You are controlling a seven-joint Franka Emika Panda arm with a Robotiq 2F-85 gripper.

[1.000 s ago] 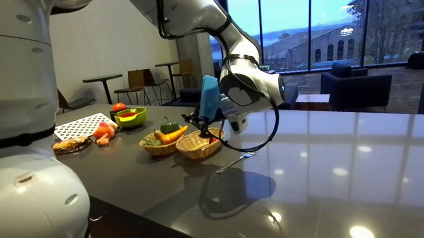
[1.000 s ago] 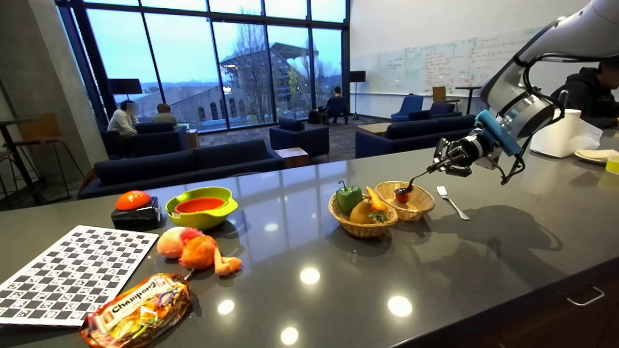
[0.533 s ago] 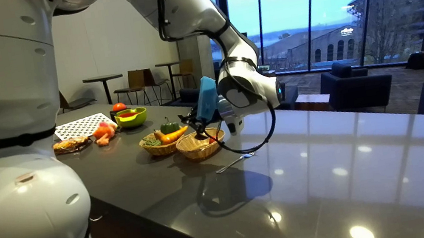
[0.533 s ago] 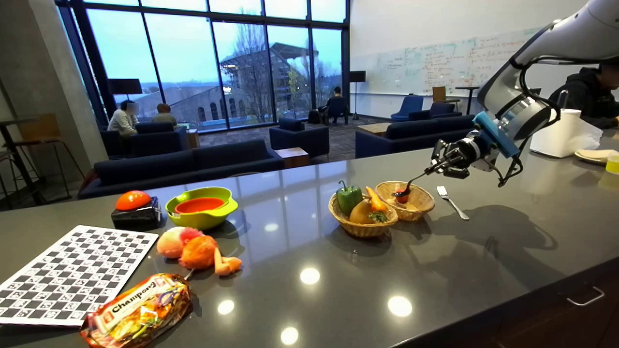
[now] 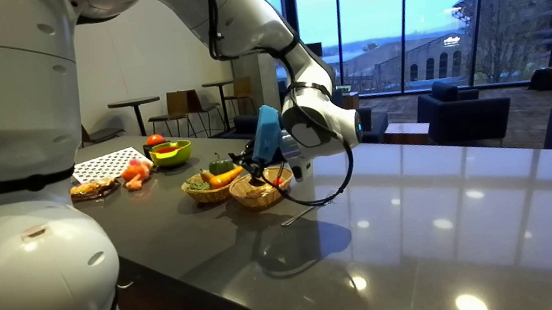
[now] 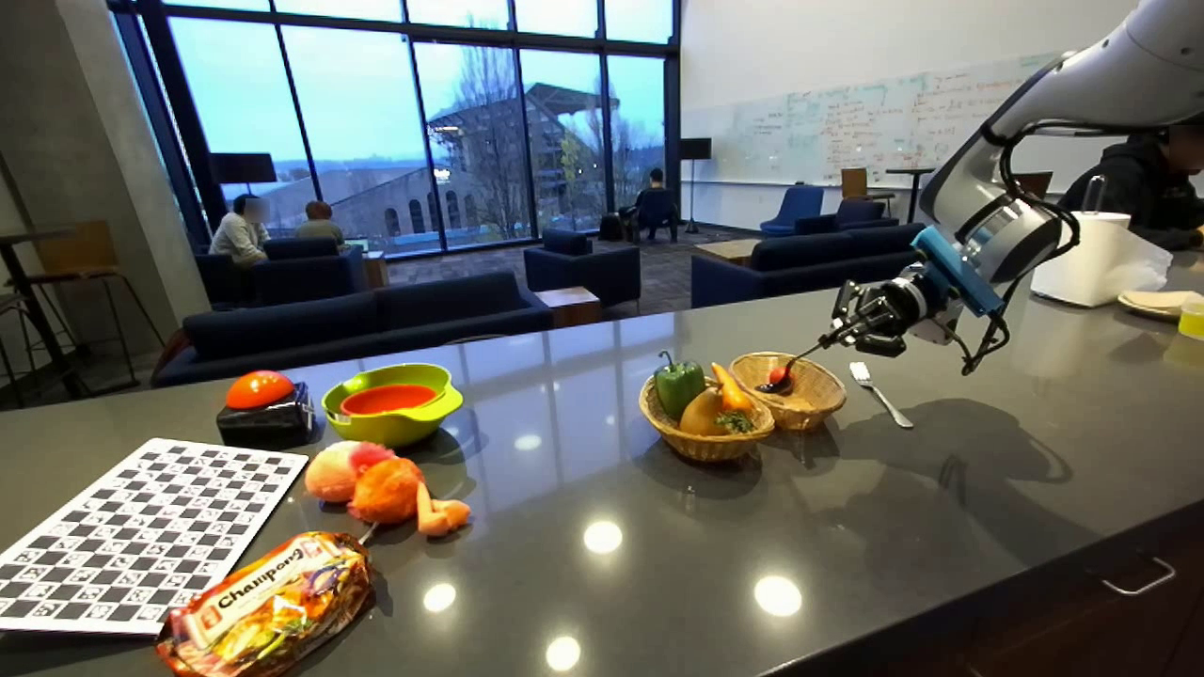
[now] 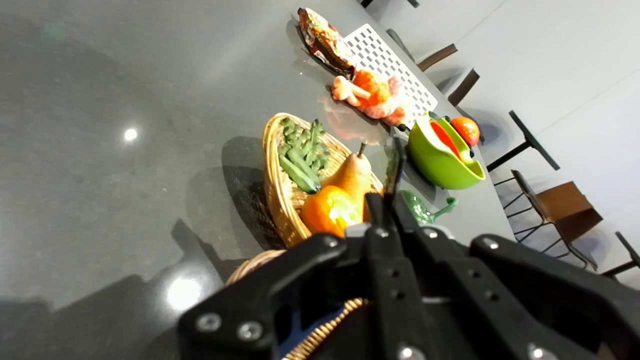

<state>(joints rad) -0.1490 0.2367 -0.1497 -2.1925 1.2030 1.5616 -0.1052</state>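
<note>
My gripper [image 6: 831, 340] is shut on the handle of a dark spoon [image 6: 776, 385]; the handle rises between the fingertips [image 7: 387, 205] in the wrist view. The spoon slants down, its bowl inside the nearly bare wicker basket [image 6: 816, 416], beside a small round red item [image 6: 778, 372]. I cannot tell if they touch. The basket also shows in an exterior view [image 5: 255, 199], with the red item [image 5: 278, 181] near its rim. Next to it, a second wicker basket [image 6: 705, 449] holds a green pepper [image 6: 679, 385], a carrot [image 6: 730, 389], a pear [image 7: 354, 175] and a leafy green item.
A fork [image 6: 880, 395] lies beside the basket on the grey counter [image 6: 658, 564]. Farther off are a green bowl [image 6: 390, 418], a black box with an orange dome [image 6: 265, 414], plush toys [image 6: 386, 489], a Champong packet [image 6: 273, 602] and a checkered board [image 6: 141, 536].
My gripper has moved a little toward the baskets and down. The spoon's bowl has gone from over the red item to lower beside it. The baskets and fork have not moved.
</note>
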